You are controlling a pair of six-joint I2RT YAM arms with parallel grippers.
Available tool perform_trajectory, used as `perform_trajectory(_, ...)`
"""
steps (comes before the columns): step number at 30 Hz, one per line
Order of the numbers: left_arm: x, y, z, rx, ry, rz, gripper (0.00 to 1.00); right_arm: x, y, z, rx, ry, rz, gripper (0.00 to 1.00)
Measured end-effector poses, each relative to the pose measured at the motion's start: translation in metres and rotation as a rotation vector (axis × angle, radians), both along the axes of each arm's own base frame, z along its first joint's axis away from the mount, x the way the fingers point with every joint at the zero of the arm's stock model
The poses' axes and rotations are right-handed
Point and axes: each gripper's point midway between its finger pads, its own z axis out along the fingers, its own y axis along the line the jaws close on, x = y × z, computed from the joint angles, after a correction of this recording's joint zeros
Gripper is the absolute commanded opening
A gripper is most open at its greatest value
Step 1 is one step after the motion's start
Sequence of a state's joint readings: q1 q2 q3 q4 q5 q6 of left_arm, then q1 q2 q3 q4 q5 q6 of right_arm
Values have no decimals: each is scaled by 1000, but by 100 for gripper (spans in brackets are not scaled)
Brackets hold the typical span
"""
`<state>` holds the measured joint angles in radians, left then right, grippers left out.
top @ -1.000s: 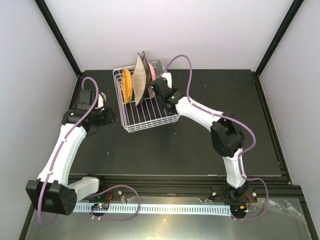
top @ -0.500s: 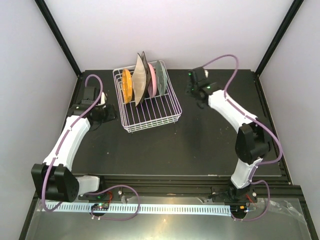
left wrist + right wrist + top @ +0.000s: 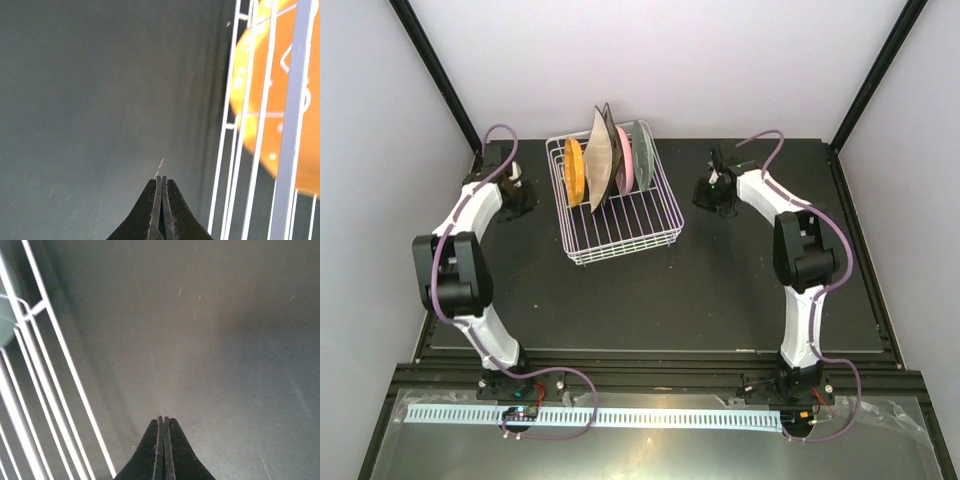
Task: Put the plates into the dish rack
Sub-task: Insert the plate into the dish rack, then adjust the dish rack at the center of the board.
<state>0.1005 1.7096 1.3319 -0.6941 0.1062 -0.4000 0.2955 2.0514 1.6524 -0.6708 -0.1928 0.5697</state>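
Counting four, maybe five plates (image 3: 601,157) upright in dish rack (image 3: 621,251). Seeing left gripper (image 3: 161,178), right gripper (image 3: 163,418) clenched, empty.

The plates (image 3: 604,158) stand on edge in the white wire dish rack (image 3: 632,228).

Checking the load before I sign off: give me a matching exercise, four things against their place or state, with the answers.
Things:
1. orange plate
2. pink plate
3. green plate
4. left gripper

Places or states, as seen in the top view:
A. rightmost in the rack
B. shut, empty, outside the rack
C. leftmost in the rack
D. second from the right in the rack

Pairs: 1-C, 2-D, 3-A, 4-B
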Motion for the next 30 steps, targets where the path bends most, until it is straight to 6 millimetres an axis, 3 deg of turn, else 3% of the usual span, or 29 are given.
perform_trajectory(2, 20, -3, -6, -23, -9, -14, 2, -5, 6, -22, 24, 56, 16, 1)
perform_trajectory(5, 45, -10, -21, -52, -9, -41, 2, -13, 11, -38, 46, 106, 33, 1)
perform_trajectory(10, 80, -33, -46, -74, 3, -117, 2, -19, 22, -38, 60, 111, 73, 1)
perform_trajectory(14, 91, -51, -57, -86, 10, -174, 2, -35, 37, -37, 49, 116, 124, 1)
perform_trajectory(17, 98, -53, -53, -89, -5, -191, 2, -50, 50, -32, 25, 108, 173, 1)
perform_trajectory(24, 125, -52, -33, -68, -68, -225, 2, -87, 51, -31, -77, 117, 232, 1)
perform_trajectory(30, 151, -70, -31, -89, -101, -278, 3, -138, 51, -40, -106, 170, 280, 1)
